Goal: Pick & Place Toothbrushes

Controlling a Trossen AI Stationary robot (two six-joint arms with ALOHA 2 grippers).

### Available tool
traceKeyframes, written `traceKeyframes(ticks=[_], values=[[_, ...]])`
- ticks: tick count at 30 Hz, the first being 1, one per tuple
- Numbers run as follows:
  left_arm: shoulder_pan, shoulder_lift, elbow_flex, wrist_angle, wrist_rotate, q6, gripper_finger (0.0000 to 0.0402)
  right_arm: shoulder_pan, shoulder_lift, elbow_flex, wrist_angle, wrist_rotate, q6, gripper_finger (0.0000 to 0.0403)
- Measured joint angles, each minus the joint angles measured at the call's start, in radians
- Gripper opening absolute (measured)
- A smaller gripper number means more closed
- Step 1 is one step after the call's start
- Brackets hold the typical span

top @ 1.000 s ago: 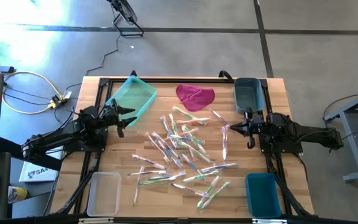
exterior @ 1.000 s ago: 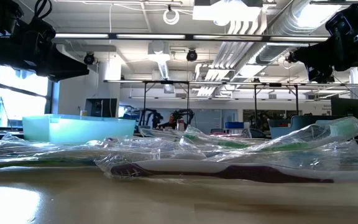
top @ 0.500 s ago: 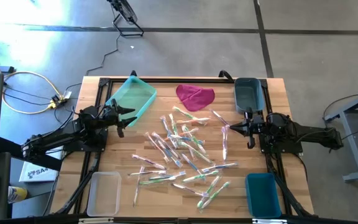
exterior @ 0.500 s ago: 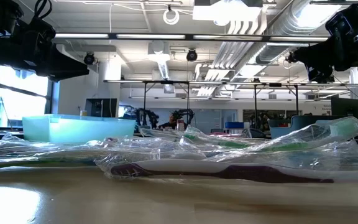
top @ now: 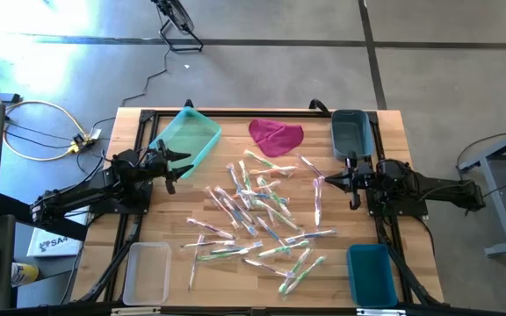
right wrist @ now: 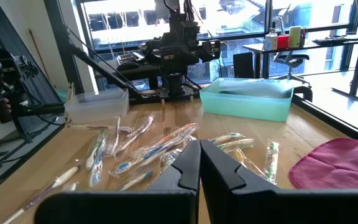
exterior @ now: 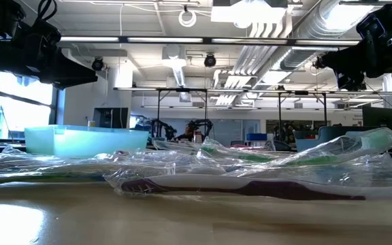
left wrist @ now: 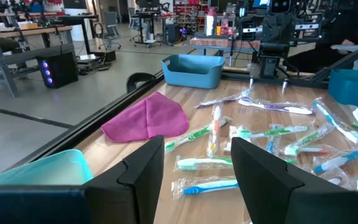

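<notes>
The toothbrushes (top: 257, 215) lay in a loose heap in the middle of the high view, spread over the wooden desk (top: 341, 272) in their shiny clear wrappers, and none had gone into a box yet. They seemed to be dumped there so the arms could reach them from both sides. The left gripper (top: 172, 170) hung at the left of the picture, well above the desk and next to the light green bin (top: 188, 139) in the upper left. Its fingers (left wrist: 143, 168) stood apart with nothing between them, as the left wrist view showed, so it looked ready to go down on a toothbrush. The right gripper (top: 336, 182) waited at the right of the picture, below the grey bin (top: 349, 133) in the upper right. Its fingers (right wrist: 187, 171) were pressed together and held nothing. A pink cloth (top: 276, 136) lay at the top middle, between the two bins and apart from the heap. A clear box (top: 147, 272) sat in the lower left corner and a blue box (top: 372, 274) in the lower right, likely so each arm had a place close by to drop things. The job looked like it was only just starting. The wrappers were thin and slippery, so a grab could slide off.
</notes>
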State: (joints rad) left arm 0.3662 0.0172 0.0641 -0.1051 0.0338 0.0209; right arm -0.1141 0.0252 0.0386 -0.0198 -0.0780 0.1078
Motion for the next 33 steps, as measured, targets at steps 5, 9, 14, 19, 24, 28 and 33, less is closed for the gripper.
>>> traceKeyframes(ticks=[5, 9, 14, 19, 24, 28, 33], values=[[0.0, 0.0, 0.0, 0.001, 0.011, -0.141, 0.0181, 0.0, 0.0, 0.0, 0.0, 0.0, -0.006, 0.0003], [0.0, 0.0, 0.0, 0.002, 0.01, -0.308, 0.0181, 0.0, 0.0, 0.0, 0.0, 0.0, -0.007, 0.0003], [0.0, 0.0, -0.002, 0.009, -0.037, -0.313, 0.0181, 0.0, 0.0, 0.0, 0.001, 0.0, -0.007, 0.0003], [0.0, 0.0, -0.002, 0.01, -0.038, -0.315, 0.0181, 0.0, 0.0, 0.0, 0.001, -0.004, 0.001, 0.0002], [0.0, 0.0, -0.002, 0.011, -0.04, -0.315, 0.0181, 0.001, 0.0, 0.0, 0.01, 0.004, -0.008, 0.0002], [0.0, 0.0, -0.002, 0.012, -0.04, -0.315, 0.0181, 0.001, 0.0, 0.0, 0.014, 0.051, -0.006, 0.0002], [0.0, 0.0, -0.002, 0.012, -0.041, -0.315, 0.0181, 0.001, 0.0, 0.0, 0.014, 0.087, -0.008, 0.0002]])
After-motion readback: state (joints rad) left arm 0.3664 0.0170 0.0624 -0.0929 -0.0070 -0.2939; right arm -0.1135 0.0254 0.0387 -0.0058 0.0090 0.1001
